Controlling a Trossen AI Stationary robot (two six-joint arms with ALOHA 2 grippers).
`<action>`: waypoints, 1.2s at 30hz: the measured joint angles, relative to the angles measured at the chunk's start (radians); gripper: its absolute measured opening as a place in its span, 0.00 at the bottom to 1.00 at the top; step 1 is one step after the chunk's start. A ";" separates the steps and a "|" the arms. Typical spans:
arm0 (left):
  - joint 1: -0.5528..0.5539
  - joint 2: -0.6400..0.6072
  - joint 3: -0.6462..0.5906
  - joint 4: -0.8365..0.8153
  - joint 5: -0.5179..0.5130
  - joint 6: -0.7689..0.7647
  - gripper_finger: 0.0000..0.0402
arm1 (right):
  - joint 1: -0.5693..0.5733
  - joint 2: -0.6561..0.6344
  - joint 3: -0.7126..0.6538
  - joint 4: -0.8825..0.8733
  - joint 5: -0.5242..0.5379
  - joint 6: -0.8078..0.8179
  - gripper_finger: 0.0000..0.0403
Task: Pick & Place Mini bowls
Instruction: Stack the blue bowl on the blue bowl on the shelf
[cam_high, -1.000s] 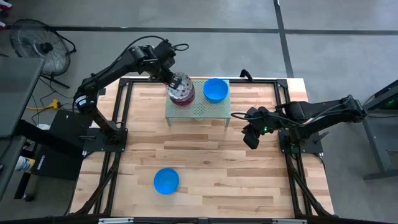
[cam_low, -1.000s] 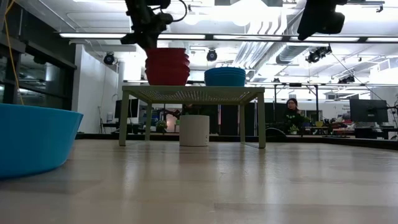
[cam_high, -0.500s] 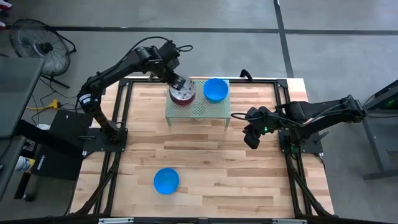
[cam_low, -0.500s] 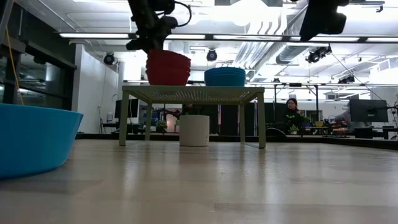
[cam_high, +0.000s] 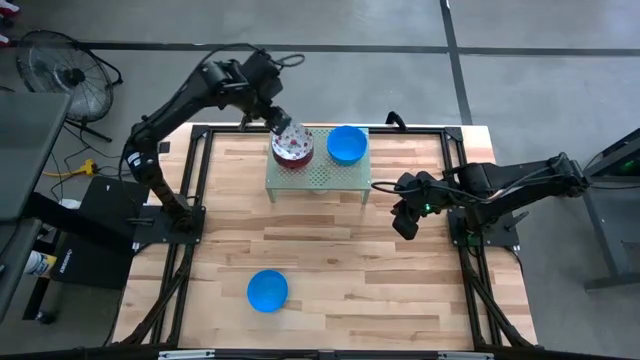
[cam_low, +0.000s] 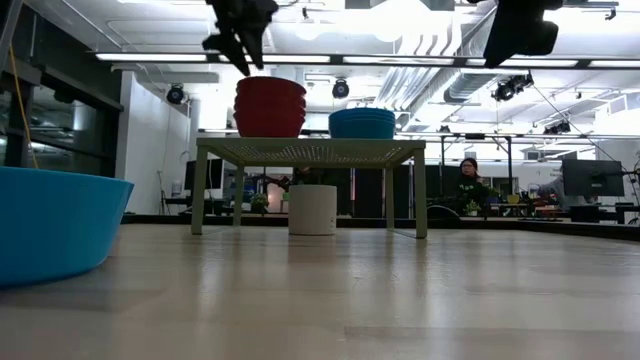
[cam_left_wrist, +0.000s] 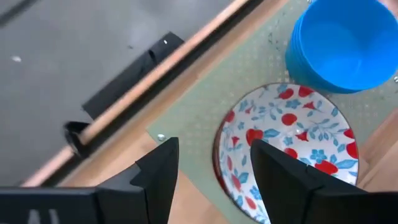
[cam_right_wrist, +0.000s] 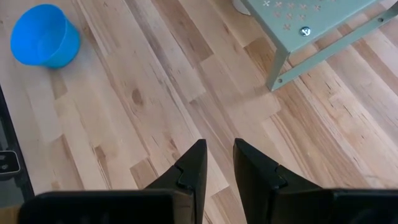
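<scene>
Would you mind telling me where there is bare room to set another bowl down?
The wooden table is bare between the green rack and the lone blue bowl. The rack's front strip is free; its back is crowded by the floral stack and blue stack.

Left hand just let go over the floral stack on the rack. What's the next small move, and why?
Probably lift the left hand clear. Its fingers stand open above the floral stack, which sits on the green rack beside the blue stack. One blue bowl lies on the table, likely the next pick.
</scene>
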 joint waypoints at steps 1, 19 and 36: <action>0.000 0.000 0.023 -0.012 -0.007 0.008 0.49 | 0.000 0.000 0.000 0.000 -0.001 0.000 0.17; -0.226 -0.012 0.150 -0.228 -0.053 0.069 0.49 | 0.000 0.000 0.000 0.000 -0.019 0.000 0.17; -0.722 -0.050 -0.047 -0.228 -0.120 -0.148 0.49 | 0.042 0.000 0.000 -0.027 -0.020 0.025 0.17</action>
